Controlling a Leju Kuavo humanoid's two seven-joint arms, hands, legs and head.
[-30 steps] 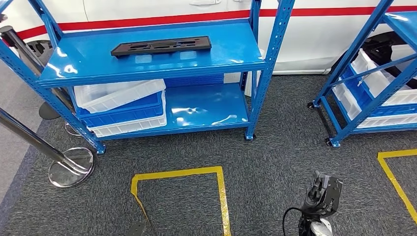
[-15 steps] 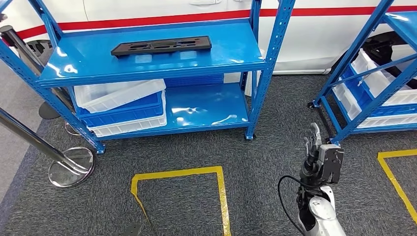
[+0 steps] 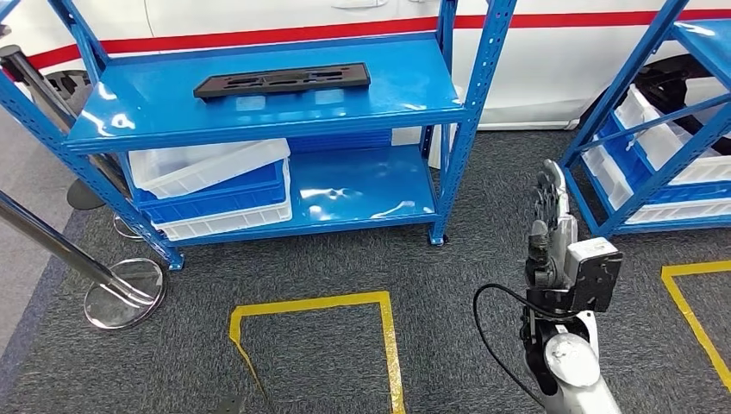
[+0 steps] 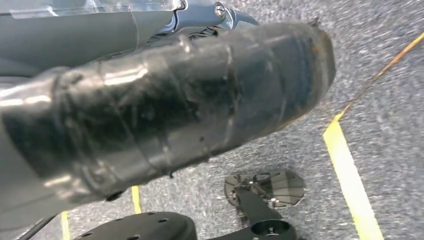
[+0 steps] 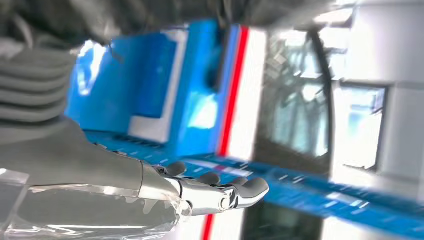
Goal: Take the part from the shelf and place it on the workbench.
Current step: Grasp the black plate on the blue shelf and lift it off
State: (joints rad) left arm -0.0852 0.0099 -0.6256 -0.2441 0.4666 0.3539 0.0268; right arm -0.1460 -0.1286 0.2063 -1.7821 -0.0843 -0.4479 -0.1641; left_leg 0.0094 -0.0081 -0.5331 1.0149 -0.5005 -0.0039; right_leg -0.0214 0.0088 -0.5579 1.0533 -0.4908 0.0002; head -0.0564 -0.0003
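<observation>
Part point(image 3: 282, 81) lies flat on the blue shelf point(image 3: 414, 103); right hand point(image 3: 549, 216) raised, fingers extended, holding nothing

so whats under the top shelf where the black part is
Stacked white and blue bins sit on the left of the lower shelf; its right side is bare. The bins' insides are hidden.

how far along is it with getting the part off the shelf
Nothing looks done: the black part lies untouched on the top level of the blue shelf. In hand: the right hand is up in front of the body, fingers straight, empty, well short of the shelf. Left: reach, grip, carry to the workbench.
</observation>
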